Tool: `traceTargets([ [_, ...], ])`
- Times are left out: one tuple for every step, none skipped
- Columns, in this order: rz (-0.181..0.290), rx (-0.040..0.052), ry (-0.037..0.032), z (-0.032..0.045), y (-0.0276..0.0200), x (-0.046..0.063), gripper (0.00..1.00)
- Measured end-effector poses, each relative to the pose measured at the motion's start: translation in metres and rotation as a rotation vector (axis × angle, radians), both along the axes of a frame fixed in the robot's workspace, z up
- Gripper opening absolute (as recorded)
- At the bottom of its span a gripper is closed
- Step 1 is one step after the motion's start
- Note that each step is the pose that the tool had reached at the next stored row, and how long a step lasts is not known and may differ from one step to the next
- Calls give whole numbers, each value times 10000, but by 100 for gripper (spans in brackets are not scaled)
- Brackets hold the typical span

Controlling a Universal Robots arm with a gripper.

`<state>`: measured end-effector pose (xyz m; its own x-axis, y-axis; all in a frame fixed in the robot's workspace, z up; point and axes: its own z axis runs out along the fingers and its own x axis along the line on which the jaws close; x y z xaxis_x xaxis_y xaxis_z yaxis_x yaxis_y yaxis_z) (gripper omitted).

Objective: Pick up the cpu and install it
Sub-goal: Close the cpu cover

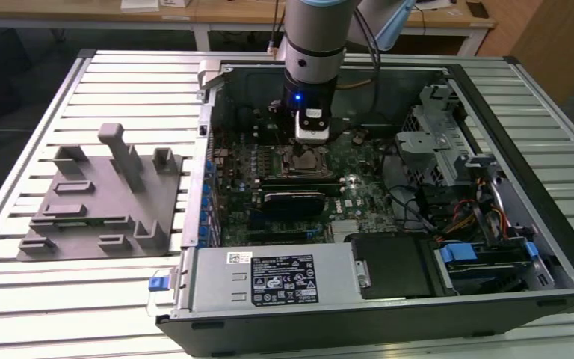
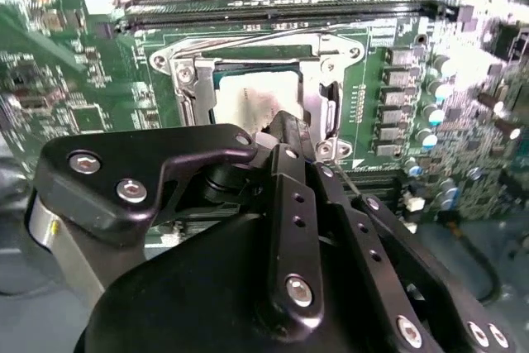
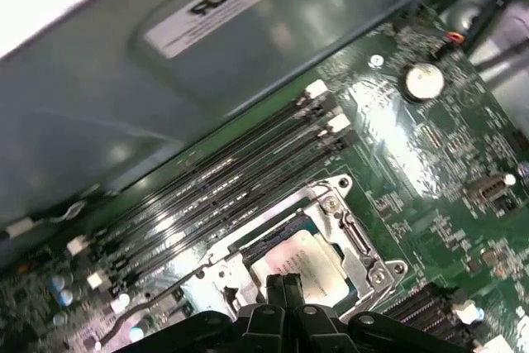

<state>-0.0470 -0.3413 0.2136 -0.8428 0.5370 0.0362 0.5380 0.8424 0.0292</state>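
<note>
Exterior view high, looking down into the open computer case [image 1: 367,329], both wrist views close above, sharing the cpu [image 2: 240,97] [image 3: 307,255]

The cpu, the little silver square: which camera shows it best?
The first wrist view: the cpu lies in its socket, with the claw covering one edge. The second wrist view shows it too, but the claw hides more. In the exterior view it is just a tiny patch under the arm.

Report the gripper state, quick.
Gripper: jaws closed, nothing held between them; tips right over the cpu, which lies in its socket.
</note>
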Motion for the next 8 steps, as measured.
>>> traceTargets([
  [182, 1, 0, -1, 0, 0, 11],
  [360, 0, 0, -1, 0, 0, 11],
  [546, 1, 0, -1, 0, 0, 11],
  [726, 1, -1, -2, 0, 0, 11],
  [905, 0, 0, -2, 0, 0, 11],
  [1081, 0, 0, -3, 0, 0, 11],
  [1260, 0, 0, -4, 0, 0, 11],
  [1457, 0, 0, -5, 0, 0, 11],
])
